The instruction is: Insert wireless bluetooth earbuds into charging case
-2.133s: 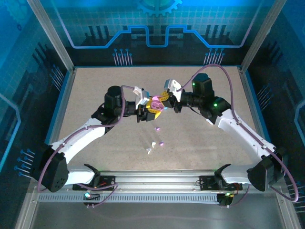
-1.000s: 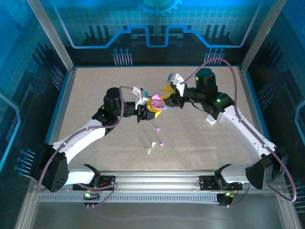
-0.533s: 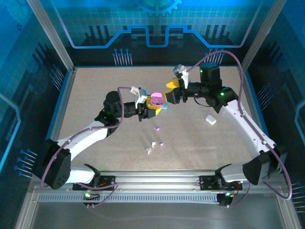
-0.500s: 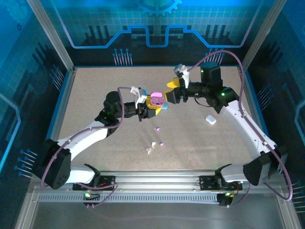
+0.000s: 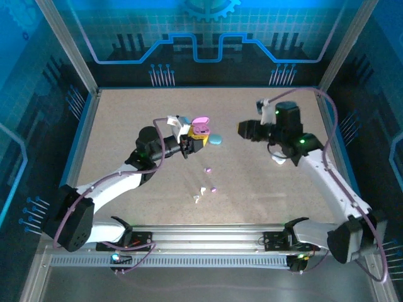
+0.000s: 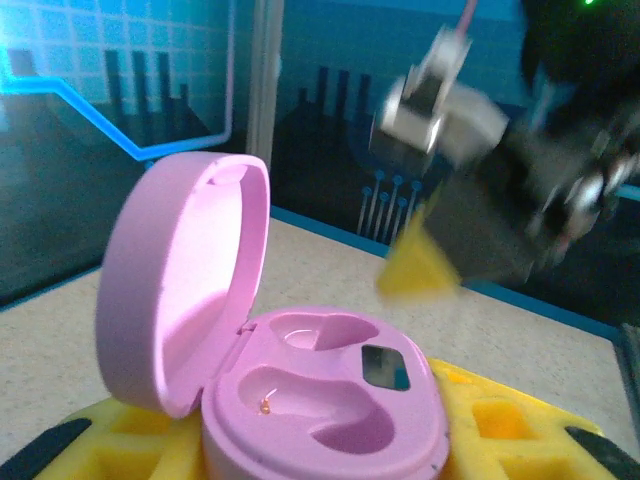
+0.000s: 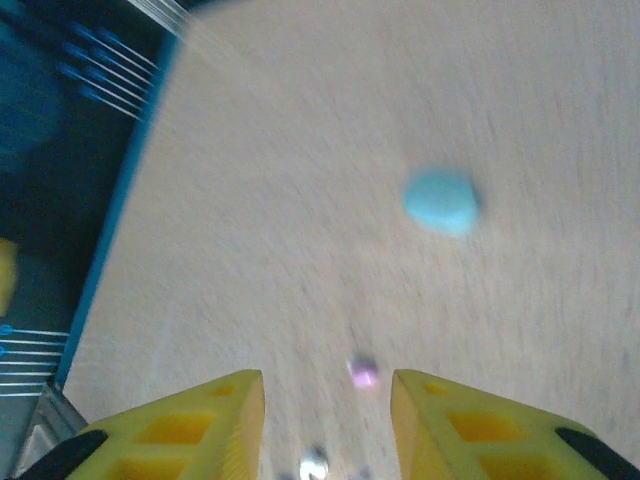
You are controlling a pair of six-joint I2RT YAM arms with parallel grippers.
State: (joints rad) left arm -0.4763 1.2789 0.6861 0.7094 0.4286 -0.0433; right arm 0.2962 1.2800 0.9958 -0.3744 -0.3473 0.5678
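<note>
Left fingers point(image 6: 500, 425) clamp the open pink case point(image 6: 320, 400) above mid-tabletop point(image 5: 126, 113); right fingers point(image 7: 190, 432) gape empty, well apart. Earbuds point(image 5: 208, 169) lie loose on bare speckled surface toward the near edge; blue walls around.

Speckled tan table point(image 5: 126, 126), blue rim all round. A light blue case point(image 5: 215, 139) lies near the middle. Toward the near edge, one pink-purple earbud point(image 5: 208, 169), then a second pink-purple earbud point(image 5: 213, 189) just beside a white earbud point(image 5: 203, 189), another white earbud point(image 5: 197, 199) close by. Off right, a white case point(image 5: 279, 160) sits apart.
</note>
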